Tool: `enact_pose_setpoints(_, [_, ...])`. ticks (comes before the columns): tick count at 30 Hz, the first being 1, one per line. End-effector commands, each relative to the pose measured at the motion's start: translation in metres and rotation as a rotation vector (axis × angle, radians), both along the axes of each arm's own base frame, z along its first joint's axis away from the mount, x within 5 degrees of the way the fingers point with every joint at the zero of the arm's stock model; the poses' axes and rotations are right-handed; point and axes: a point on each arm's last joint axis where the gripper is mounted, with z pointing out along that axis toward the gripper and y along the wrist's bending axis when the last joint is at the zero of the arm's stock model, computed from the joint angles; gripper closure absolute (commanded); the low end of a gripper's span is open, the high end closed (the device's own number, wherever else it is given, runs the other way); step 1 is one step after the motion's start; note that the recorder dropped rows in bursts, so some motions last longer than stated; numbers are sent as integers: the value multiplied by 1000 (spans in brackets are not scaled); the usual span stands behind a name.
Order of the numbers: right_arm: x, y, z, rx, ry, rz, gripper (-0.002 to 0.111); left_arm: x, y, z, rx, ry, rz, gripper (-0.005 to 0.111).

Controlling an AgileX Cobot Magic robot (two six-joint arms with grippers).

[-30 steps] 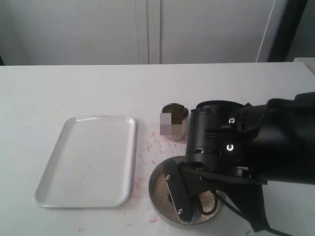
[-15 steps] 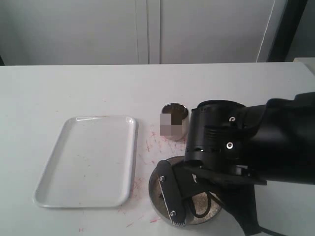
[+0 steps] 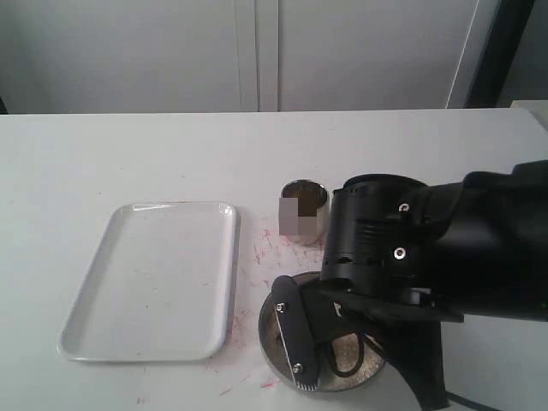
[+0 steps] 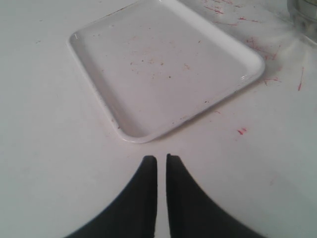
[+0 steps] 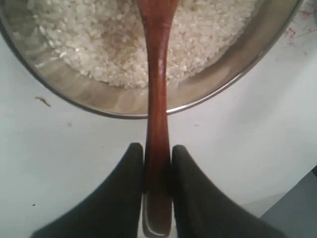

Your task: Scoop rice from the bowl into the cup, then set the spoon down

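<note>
Spoon [image 5: 157, 94]: dark reddish-brown wood, long slim handle. The right gripper [image 5: 157, 147] is clamping the handle near its end, one black finger pressing on each side. The handle is crossing over the bowl's rim, and the scooping end is reaching into the rice [image 5: 99, 39], its tip running out of the right wrist picture.

Rice: off-white raw grains, lying heaped across the bottom of the bowl [image 5: 94, 101].

Bowl: wide, shallow steel. In the exterior view it is sitting at the lower centre of the frame [image 3: 265, 321], mostly covered by the black arm [image 3: 445, 248] that is coming in from the right edge. The right gripper [image 3: 312, 351] is hanging over it there, and the spoon itself is hidden.

Cup [image 3: 318, 208]: small shiny steel tumbler, standing upright just above the bowl in the frame, apart from it, part of its side blurred out. What it is holding cannot be told.

Tray [image 3: 154, 278]: white, rectangular, rounded corners, lying at the lower left of the frame, near the bowl but not touching it.

Table [image 3: 128, 154]: white top, carrying thin red marks [image 3: 267, 248] between the tray, the cup and the bowl.

Left gripper [image 4: 158, 158]: the two dark fingers are standing almost together with only a thin slit between them, gripping nothing, hovering over the bare table beside the tray [image 4: 163, 74].
</note>
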Motion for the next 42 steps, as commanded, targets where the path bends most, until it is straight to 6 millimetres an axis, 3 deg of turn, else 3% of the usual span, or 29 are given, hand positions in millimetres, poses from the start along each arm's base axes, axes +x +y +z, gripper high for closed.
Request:
enact_pose_setpoints(1, [0, -2, -2, 34, 5, -49, 108, 0, -1, -2, -1, 5, -9, 92])
enact_pose_setpoints(20, [11, -20, 0, 101, 24, -170, 108, 0, -1, -2, -1, 5, -9, 92])
enact_pose_setpoints(35, [14, -27, 14, 165, -17, -154, 108, 0, -1, -2, -1, 5, -9, 92])
enact_pose_setpoints(42, [25, -37, 19, 263, -63, -200, 108, 0, -1, -2, -1, 5, -9, 92])
